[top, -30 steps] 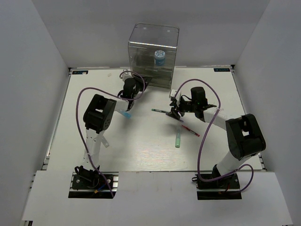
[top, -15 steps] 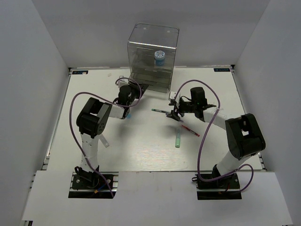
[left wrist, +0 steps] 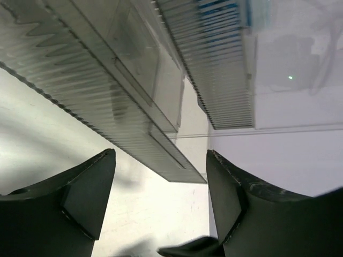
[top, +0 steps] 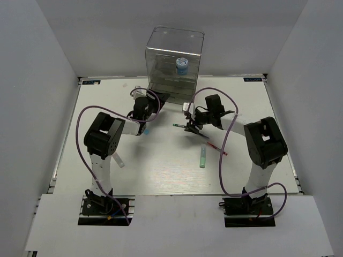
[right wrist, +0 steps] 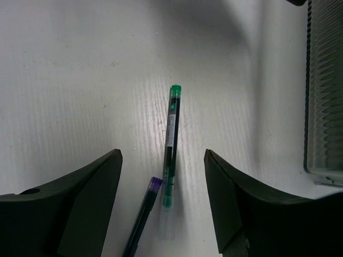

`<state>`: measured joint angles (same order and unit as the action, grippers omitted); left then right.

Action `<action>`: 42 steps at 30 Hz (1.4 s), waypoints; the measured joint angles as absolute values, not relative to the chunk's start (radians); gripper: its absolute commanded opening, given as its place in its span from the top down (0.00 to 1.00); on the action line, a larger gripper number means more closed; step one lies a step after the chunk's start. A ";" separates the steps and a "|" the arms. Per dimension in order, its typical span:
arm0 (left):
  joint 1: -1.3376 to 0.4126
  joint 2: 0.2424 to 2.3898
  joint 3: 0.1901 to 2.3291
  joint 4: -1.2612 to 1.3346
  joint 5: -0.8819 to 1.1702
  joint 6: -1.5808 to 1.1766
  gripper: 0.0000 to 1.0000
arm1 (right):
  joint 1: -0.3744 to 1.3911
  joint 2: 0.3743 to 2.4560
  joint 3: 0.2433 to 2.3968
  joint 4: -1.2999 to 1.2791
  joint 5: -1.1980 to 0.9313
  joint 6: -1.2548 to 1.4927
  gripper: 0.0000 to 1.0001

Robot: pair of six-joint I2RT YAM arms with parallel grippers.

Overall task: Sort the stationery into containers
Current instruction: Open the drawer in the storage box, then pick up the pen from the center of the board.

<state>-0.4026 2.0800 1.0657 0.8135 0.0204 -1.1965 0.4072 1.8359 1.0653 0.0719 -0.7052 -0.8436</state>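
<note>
The clear container [top: 174,56] stands at the back with its grey drawers [left wrist: 134,128]; a blue-white pot [top: 182,65] shows through its wall. My left gripper [top: 149,103] hangs open just in front of the lowest drawers, nothing between its fingers [left wrist: 80,198]. My right gripper [right wrist: 163,160] is open over a thin dark pen with green ends [right wrist: 171,144], which lies between the jaws. A purple-tipped dark pen [right wrist: 140,219] lies beside it. On the table are also a green marker [top: 203,158] and a red pen [top: 217,148].
A blue-capped marker [top: 142,130] lies by the left arm, and a white marker [top: 119,160] lies further forward beside that arm. The ribbed edge of a drawer [right wrist: 324,96] runs along the right of the right wrist view. White walls enclose the table.
The left gripper has opened and shifted slightly left in front of the drawers. The right gripper has moved left and now sits over the green-ended pen.
</note>
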 measured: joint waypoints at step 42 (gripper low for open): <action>-0.406 1.042 0.633 -0.083 -0.159 -0.842 0.13 | 0.532 2.139 1.605 -0.500 -0.598 -0.979 1.00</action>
